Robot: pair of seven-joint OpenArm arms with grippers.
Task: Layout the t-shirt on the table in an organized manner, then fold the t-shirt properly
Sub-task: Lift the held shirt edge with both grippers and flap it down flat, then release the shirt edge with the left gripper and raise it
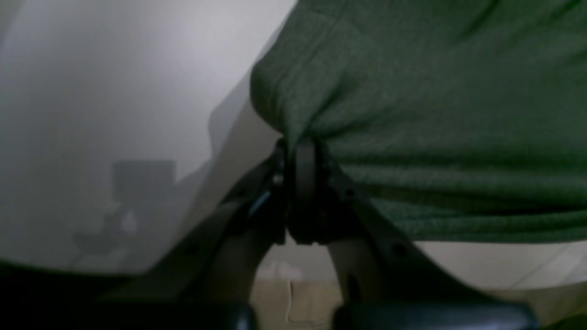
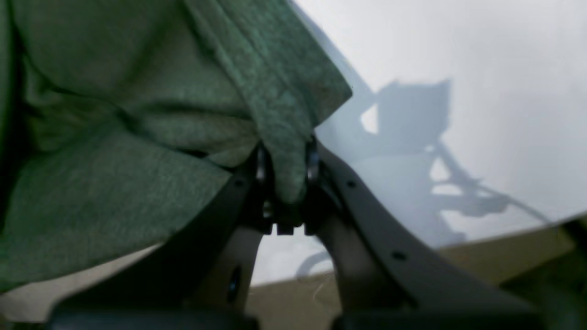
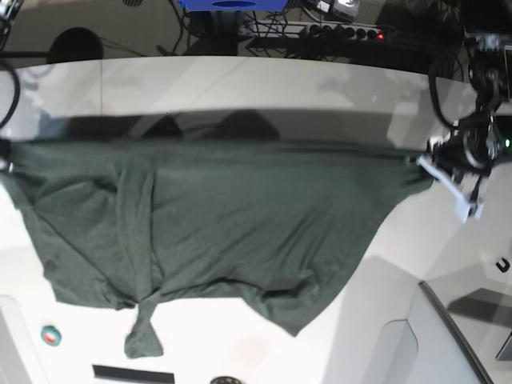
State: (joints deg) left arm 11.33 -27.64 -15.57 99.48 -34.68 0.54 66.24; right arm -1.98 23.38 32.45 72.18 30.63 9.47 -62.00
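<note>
One white table (image 3: 264,80) fills most of the base view, and above it the dark green t-shirt (image 3: 232,216) hangs stretched wide, its top edge pulled into a nearly straight line between the two arms and its lower part sagging toward the tabletop. The left gripper (image 1: 300,151) is clenched on a bunched fold at one end of that edge. The right gripper (image 2: 286,160) is likewise clamped on a gathered fold at the other end. A small round green and red object (image 3: 51,336) lies near the table's front corner.
</note>
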